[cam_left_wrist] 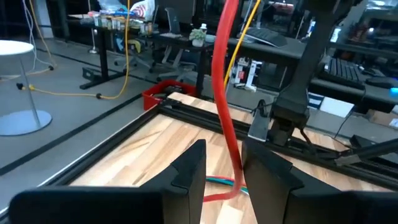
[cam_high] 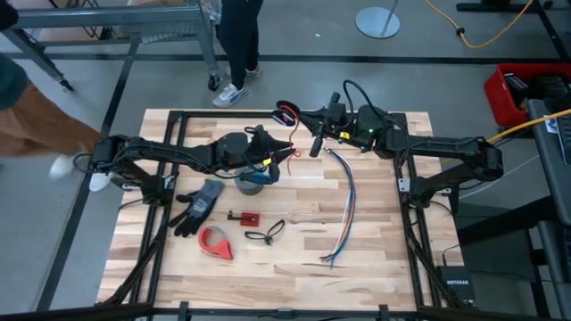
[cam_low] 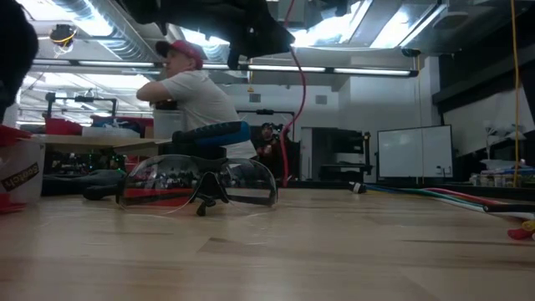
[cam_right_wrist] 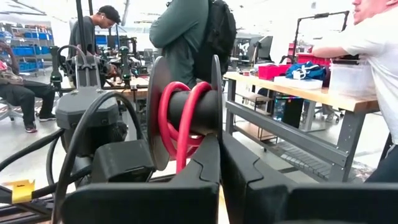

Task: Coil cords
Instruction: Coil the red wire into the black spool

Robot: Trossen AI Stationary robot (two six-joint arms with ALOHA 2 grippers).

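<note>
A thin red cord is wound in a small coil on a black spool that hangs in the air over the table's far edge. My right gripper is shut at the spool's rim. From the spool the cord's free run drops between the open fingers of my left gripper, which is just below the spool in the high view. The cord's lower part hangs down to the tabletop. My right gripper pinches the lower edge of one spool flange between its shut fingertips, which point about level toward the table's left. The spool is lifted clear, its axis lying across the fingers. My left gripper has the cord passing close to one finger; I cannot tell whether they touch.
On the table lie black gloves, a red tape holder, a small red and black piece, a long multicoloured wire bundle and safety glasses. People are beyond the far edge.
</note>
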